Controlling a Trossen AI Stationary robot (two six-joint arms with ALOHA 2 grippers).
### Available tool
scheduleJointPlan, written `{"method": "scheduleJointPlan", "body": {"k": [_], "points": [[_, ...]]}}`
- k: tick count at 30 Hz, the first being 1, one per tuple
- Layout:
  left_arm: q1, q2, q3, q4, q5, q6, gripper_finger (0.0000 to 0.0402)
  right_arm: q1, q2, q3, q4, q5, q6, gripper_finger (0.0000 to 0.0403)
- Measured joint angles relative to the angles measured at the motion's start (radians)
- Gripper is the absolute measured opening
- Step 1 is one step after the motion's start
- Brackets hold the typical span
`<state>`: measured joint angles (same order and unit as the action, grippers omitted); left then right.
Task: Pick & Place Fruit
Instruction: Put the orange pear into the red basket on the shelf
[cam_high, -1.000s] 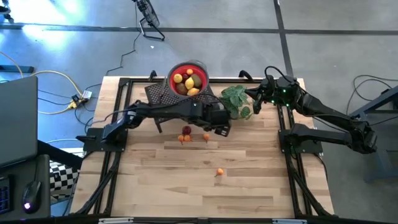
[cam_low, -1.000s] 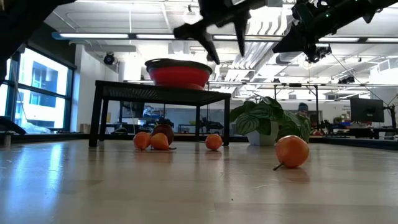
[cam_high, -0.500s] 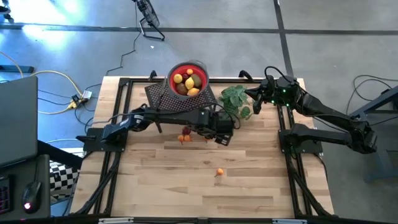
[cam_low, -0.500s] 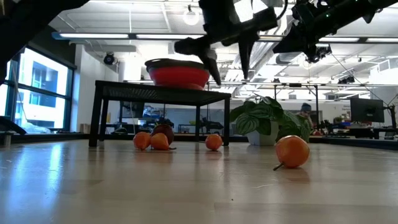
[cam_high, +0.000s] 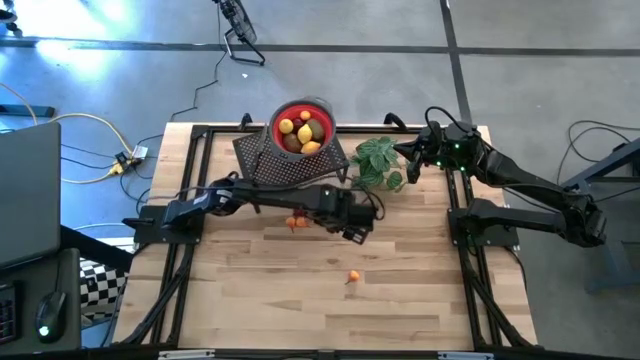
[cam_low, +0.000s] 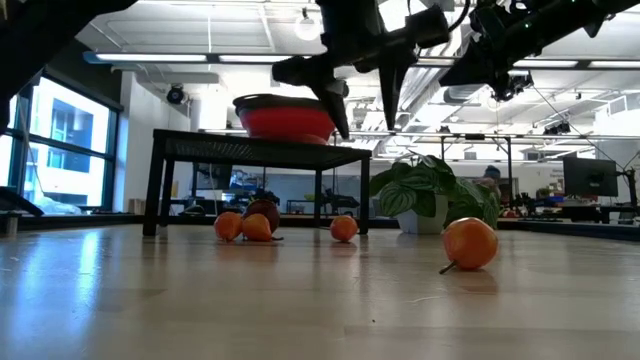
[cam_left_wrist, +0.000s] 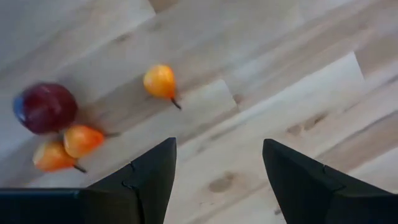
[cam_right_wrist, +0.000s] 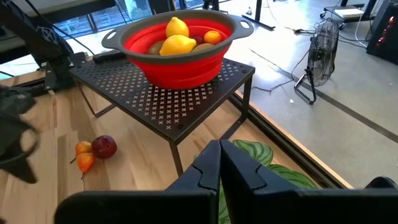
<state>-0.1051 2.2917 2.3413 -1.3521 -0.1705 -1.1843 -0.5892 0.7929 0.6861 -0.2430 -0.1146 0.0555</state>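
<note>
- Wooden table (cam_high: 400, 300) is carrying a black stand (cam_high: 262, 160) with a red bowl (cam_high: 303, 106) already holding lemons and other fruit.
- Left gripper (cam_high: 352, 222) is hovering over the table's middle, fingers (cam_left_wrist: 146, 174) spread and holding nothing — an approach step, by the look of it.
- Loose fruit is lying below it: a lone orange ball (cam_left_wrist: 160, 81), plus a dark red piece (cam_left_wrist: 45, 107) touching two orange ones (cam_left_wrist: 82, 139).
- Another orange (cam_high: 353, 277) is sitting well apart, nearer the front.
- Next move calls for lowering and centring on one ball.
- Right gripper (cam_high: 412, 158) is waiting beside the plant (cam_high: 380, 160), fingers pressed together.

Grey concrete floor (cam_high: 420, 80), window (cam_low: 60, 140), ceiling lights (cam_low: 160, 57)
</note>
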Motion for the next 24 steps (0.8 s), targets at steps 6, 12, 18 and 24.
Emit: {"method": "scheduleJointPlan", "body": {"k": [6,12,18,24], "points": [[-0.051,0.000,0.000,-0.026,-0.003,0.009,0.0232,0.000,0.000,0.000,-0.006,0.005,0.000,0.0002],[-0.013,-0.015,0.000,-0.206,-0.012,0.105,0.0199,0.000,0.000,0.000,-0.005,0.008,0.000,0.0002],[0.021,-0.017,0.000,-0.222,0.028,0.260,0.0165,0.000,0.000,0.000,-0.011,0.008,0.000,0.0002],[-0.003,-0.030,0.000,-0.218,0.024,0.259,0.0130,0.000,0.000,-0.001,-0.050,0.008,-0.018,0.0002]]}}
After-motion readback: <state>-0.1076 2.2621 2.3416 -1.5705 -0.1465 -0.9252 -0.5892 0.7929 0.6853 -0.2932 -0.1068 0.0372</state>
